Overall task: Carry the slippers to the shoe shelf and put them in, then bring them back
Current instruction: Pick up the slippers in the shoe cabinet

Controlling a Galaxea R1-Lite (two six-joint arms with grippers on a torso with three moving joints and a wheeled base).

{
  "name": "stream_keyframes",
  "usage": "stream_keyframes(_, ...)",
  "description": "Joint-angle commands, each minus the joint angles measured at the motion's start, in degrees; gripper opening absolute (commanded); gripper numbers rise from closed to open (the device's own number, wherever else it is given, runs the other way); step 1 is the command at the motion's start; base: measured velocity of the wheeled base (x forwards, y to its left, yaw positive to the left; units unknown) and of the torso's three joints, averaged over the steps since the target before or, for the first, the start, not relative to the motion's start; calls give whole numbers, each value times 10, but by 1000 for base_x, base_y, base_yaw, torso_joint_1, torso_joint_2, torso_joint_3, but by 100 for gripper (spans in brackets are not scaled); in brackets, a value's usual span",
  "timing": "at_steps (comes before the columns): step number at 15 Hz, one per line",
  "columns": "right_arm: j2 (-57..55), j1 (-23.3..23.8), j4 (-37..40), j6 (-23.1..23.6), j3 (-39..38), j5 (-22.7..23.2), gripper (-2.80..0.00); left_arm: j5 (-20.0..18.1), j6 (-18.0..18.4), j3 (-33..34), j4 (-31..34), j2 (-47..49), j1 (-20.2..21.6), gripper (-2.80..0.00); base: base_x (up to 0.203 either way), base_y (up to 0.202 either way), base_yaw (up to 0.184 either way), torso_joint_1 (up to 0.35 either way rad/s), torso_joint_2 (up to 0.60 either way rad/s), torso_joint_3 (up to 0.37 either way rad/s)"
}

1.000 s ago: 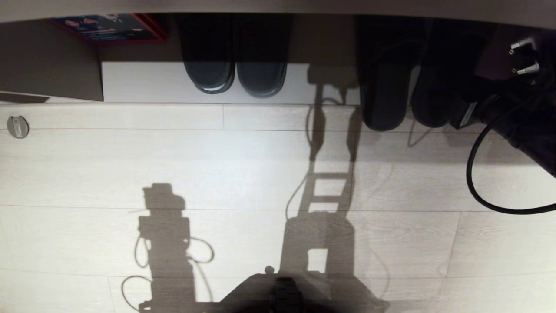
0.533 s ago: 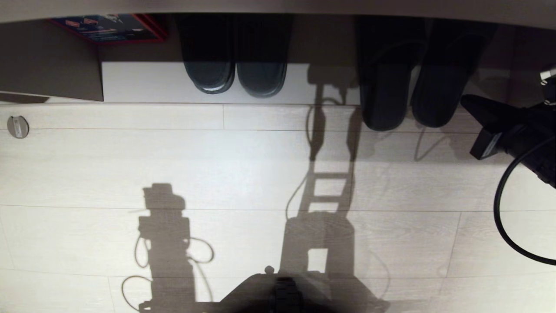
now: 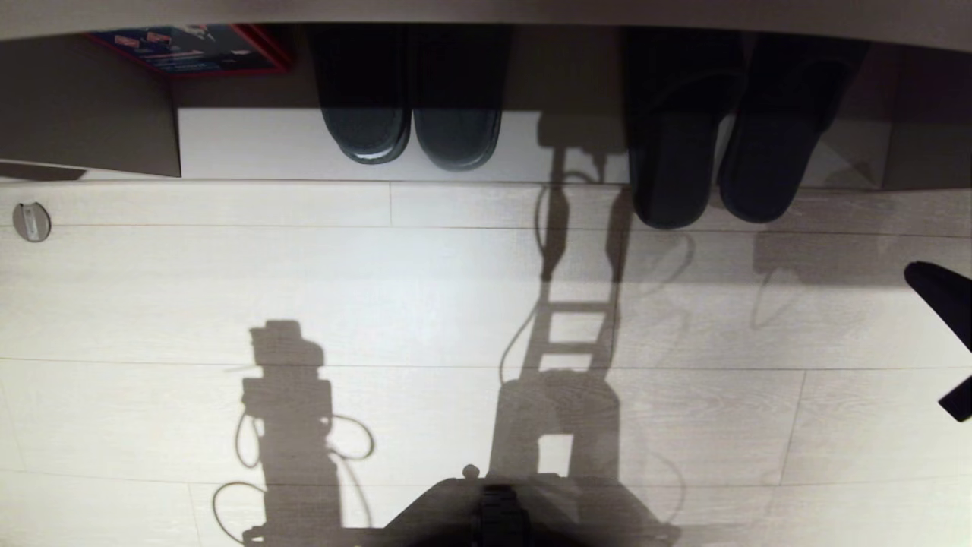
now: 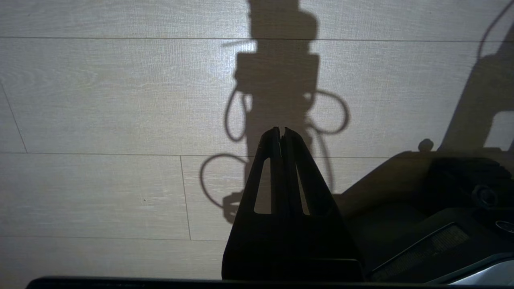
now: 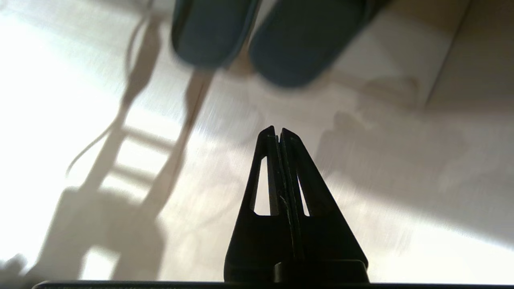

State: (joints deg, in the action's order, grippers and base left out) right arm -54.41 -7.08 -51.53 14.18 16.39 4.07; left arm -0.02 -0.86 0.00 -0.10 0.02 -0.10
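The slippers (image 3: 714,171) lie side by side at the upper right of the head view. Their black bands are under the shoe shelf (image 3: 250,144) top and their blue-grey heels stick out over the floor. In the right wrist view the slippers (image 5: 257,40) lie ahead of my right gripper (image 5: 278,130), which is shut, holds nothing and is well apart from them. In the head view only the tip of my right gripper (image 3: 938,292) shows, at the right edge. My left gripper (image 4: 281,130) hangs shut and empty over the floor beside my base.
A shorter dark pair with paler tips (image 3: 410,129) stands in the shelf left of the slippers. A red and blue box (image 3: 190,49) lies further left. A round disc (image 3: 31,221) sits on the pale plank floor (image 3: 380,304). My base (image 3: 493,516) is at the near edge.
My right arm has pulled back from beside the right slipper toward the right edge, nearly out of the head view. The slippers have stayed where they were.
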Motion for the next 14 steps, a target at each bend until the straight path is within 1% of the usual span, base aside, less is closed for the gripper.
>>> stream_keyframes(1, 77, 0, 26, -8, -27, 1, -280, 1, -3, 0, -1, 0, 0, -280, 0, 0, 0, 0, 0, 0)
stream_keyframes(3, 135, 0, 85, -15, -38, 1, -280, 2, -4, 0, -1, 0, 0, -280, 0, 0, 0, 0, 0, 0)
stream_keyframes(6, 262, 3, 203, -20, -50, -4, -280, 3, -6, 1, 0, 0, 0, -280, 0, 0, 0, 0, 0, 0)
stream_keyframes(8, 342, 31, 275, -36, -60, -8, -280, 4, -8, 0, 0, 0, 0, -280, 0, 0, 0, 0, 0, 0)
stream_keyframes(9, 374, 53, 297, -43, -68, -9, -280, 4, -8, 0, 0, 0, 0, -280, 0, 0, 0, 0, 0, 0)
stream_keyframes(10, 402, 65, 310, -48, -79, -9, -280, 4, -8, 0, 0, 0, 0, -280, 0, 0, 0, 0, 0, 0)
stream_keyframes(12, 457, 70, 351, -59, -99, -5, -280, 4, -7, 0, 0, 0, 0, -280, 0, 0, 0, 0, 0, 0)
stream_keyframes(14, 518, 70, 418, -73, -105, 9, -280, 4, -7, 0, 0, 0, 0, -280, 0, 0, 0, 0, 0, 0)
